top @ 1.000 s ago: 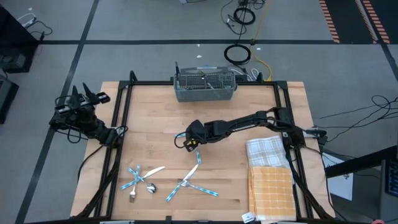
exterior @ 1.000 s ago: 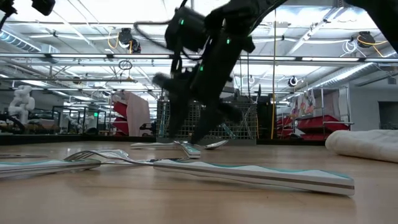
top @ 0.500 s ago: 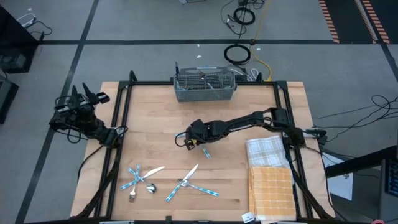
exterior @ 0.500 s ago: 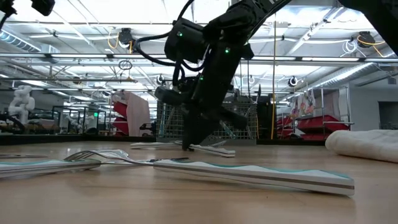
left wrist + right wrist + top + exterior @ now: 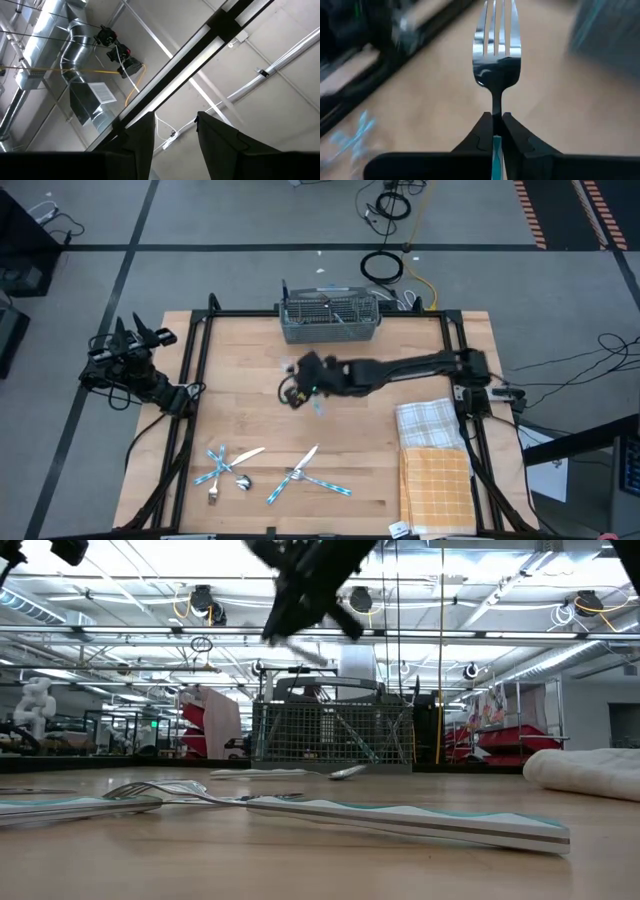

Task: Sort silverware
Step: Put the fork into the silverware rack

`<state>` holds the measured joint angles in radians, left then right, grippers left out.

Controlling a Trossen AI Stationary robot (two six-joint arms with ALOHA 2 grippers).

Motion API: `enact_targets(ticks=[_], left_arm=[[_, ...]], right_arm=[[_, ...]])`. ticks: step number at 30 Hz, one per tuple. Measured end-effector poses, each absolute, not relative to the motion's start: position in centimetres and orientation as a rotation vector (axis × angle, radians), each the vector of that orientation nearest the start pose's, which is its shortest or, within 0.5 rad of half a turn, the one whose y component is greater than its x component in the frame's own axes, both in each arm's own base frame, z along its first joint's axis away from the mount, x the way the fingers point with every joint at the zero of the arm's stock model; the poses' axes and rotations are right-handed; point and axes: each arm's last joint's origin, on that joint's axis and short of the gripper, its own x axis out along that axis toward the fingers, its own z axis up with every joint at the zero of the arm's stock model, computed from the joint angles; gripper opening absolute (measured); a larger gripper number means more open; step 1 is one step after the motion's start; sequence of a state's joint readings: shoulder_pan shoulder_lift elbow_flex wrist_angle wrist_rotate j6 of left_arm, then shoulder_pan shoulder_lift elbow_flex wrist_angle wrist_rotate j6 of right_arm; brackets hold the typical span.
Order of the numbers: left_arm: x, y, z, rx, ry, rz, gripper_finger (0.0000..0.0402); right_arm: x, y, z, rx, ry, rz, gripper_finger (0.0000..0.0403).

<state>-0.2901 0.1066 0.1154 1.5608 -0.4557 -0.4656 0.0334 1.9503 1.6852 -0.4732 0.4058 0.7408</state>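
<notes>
My right gripper (image 5: 297, 388) hangs over the middle of the table, near side of the grey wire caddy (image 5: 330, 320), shut on a fork (image 5: 496, 50) with a teal handle. The fork's tines point forward past the fingertips (image 5: 482, 125). More silverware lies near the front edge in two small heaps (image 5: 228, 468) (image 5: 305, 478), resting flat on the wood. My left gripper (image 5: 172, 125) is off the table's left side (image 5: 130, 345), pointing up at the ceiling, open and holding nothing. My right gripper pinches the fork between its two fingers where the metal neck meets the teal handle (image 5: 496, 131). The fork lies along the fingers, its tines sticking out ahead of them and its handle running back between them. It is lifted clear of the table.
A white plaid towel (image 5: 430, 423) and an orange one (image 5: 435, 485) lie at the table's right front. A black frame (image 5: 200, 330) runs around the tabletop. In the low view the caddy (image 5: 330, 735) stands at the far side, with silverware (image 5: 400, 820) close in front.
My right gripper has shut on a fork lying on the middle of the table. It has then risen with it and gone toward the far edge, nearer the caddy. The fork has come up clear of the wood.
</notes>
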Motion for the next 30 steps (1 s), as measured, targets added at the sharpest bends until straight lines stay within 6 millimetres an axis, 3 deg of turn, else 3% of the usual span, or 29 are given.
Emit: enact_targets(ticks=[5, 8, 15, 18, 23, 30], left_arm=[[0.6, 1.1, 28.7, -0.940, -1.491, -0.213, 0.0152], [0.7, 1.1, 28.7, -0.935, -1.487, -0.210, 0.0152], [0.8, 1.1, 28.7, -0.924, -1.470, -0.208, 0.0152], [0.8, 1.1, 28.7, -0.910, -1.473, -0.199, 0.0152], [0.8, 1.1, 28.7, -0.902, -1.474, -0.193, 0.0152], [0.8, 1.0, 28.7, -0.880, -1.469, -0.170, 0.0152]], right_arm=[[41.1, -2.4, 35.7, 0.242, 0.306, -0.667, 0.0000], [39.6, -4.7, 39.0, 0.103, 0.210, -0.663, 0.0000], [38.6, -9.5, 41.4, -0.112, 0.097, -0.496, 0.0000], [38.5, -10.9, 41.0, -0.149, 0.077, -0.486, 0.0000], [36.9, -13.6, 38.1, -0.122, -0.015, -0.478, 0.0000], [31.9, -15.9, 31.4, -0.033, -0.270, -0.575, 0.0000]])
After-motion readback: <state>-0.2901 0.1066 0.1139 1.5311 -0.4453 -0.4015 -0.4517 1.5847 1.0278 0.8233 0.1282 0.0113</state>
